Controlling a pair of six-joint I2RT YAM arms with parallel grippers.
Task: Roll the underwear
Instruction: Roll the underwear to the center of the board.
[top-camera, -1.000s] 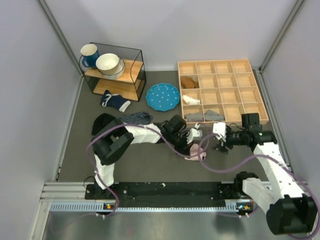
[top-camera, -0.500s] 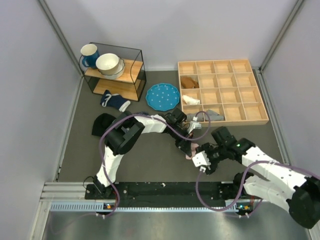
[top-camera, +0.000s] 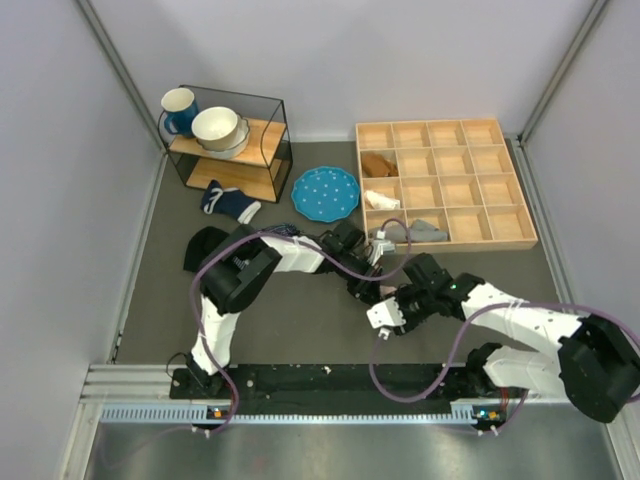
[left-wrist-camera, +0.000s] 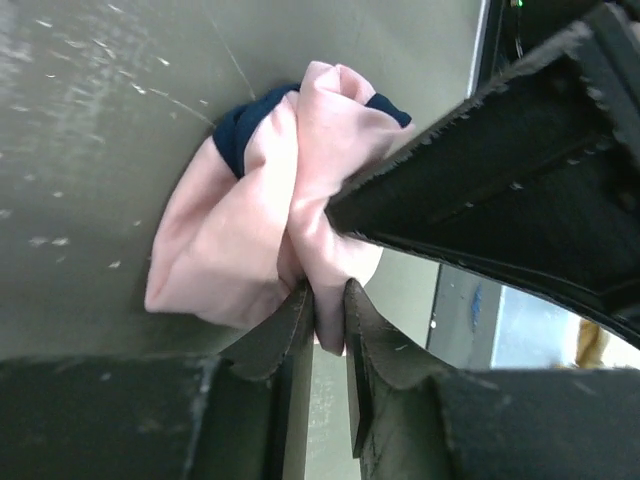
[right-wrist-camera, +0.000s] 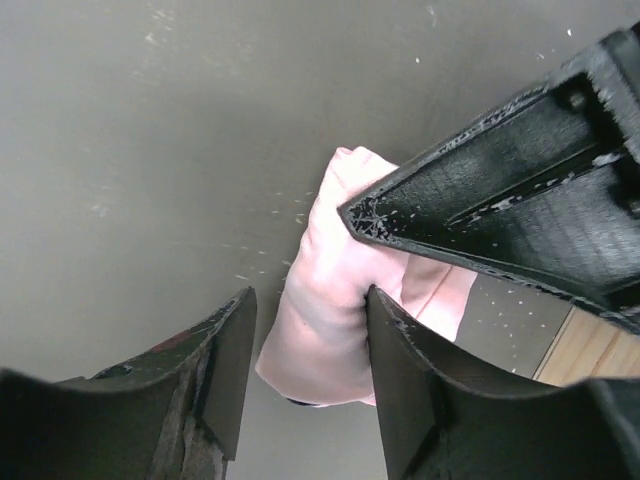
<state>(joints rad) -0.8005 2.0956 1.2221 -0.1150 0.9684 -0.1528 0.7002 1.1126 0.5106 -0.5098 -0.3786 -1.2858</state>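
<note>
The underwear (left-wrist-camera: 250, 230) is a bunched light pink cloth with a dark navy trim, lying on the dark table mat. My left gripper (left-wrist-camera: 328, 305) is shut on a fold at its edge. In the right wrist view the underwear (right-wrist-camera: 340, 300) sits between the spread fingers of my right gripper (right-wrist-camera: 312, 312), which is open; its right finger (right-wrist-camera: 400, 350) touches the cloth. The black left finger (right-wrist-camera: 500, 200) crosses above it. In the top view both grippers meet mid-table, the left (top-camera: 365, 285) and the right (top-camera: 393, 312), and they hide most of the cloth.
A wooden compartment tray (top-camera: 500, 180) stands at the back right with grey cloth rolls (top-camera: 410, 232) in its near row. A blue plate (top-camera: 325, 192), a shelf (top-camera: 235, 150) with a mug and a bowl, a navy-and-white garment (top-camera: 228, 200) and a black cloth (top-camera: 205, 248) lie to the left.
My right arm has swung in from the right and come down beside the left gripper, its open fingers now around the underwear. The left gripper has stayed almost in place, holding the cloth.
</note>
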